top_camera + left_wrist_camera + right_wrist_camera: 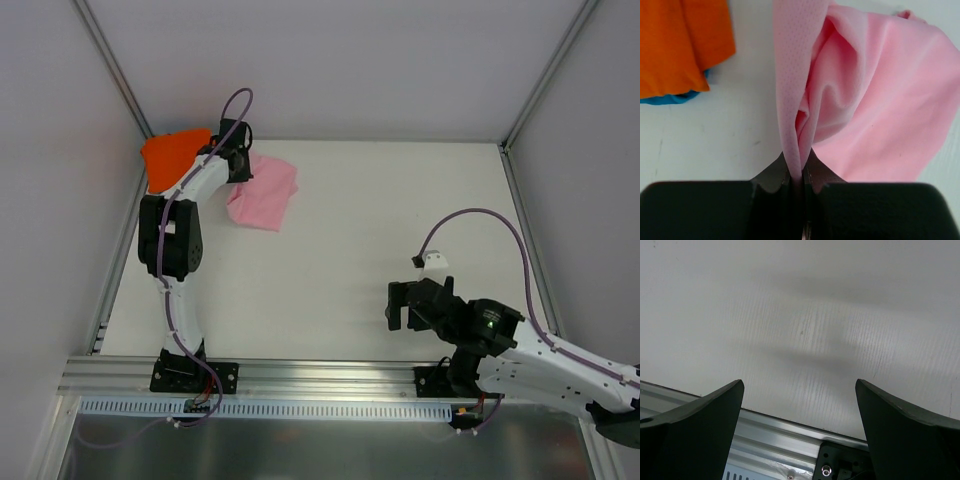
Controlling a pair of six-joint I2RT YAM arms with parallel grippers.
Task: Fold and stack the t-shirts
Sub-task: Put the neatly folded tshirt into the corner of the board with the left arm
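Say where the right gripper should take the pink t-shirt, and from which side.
Probably take the pink t-shirt at its flat near-right corner, coming from the right gripper's own side: the left gripper pinches the raised fold by the orange t-shirt, leaving that corner free.

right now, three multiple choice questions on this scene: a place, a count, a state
1. Where does the orange t-shirt lie? A far left corner; B table centre; C near right edge.
2. How many shirt colours show in the left wrist view? A one; B two; C three.
3. The left gripper is: A open; B shut on the pink t-shirt; C shut on nothing.
Answers: 1 A, seen far left in the top view. 2 C, orange, pink and the teal t-shirt peeking from under orange. 3 B, cloth pinched between its fingers.
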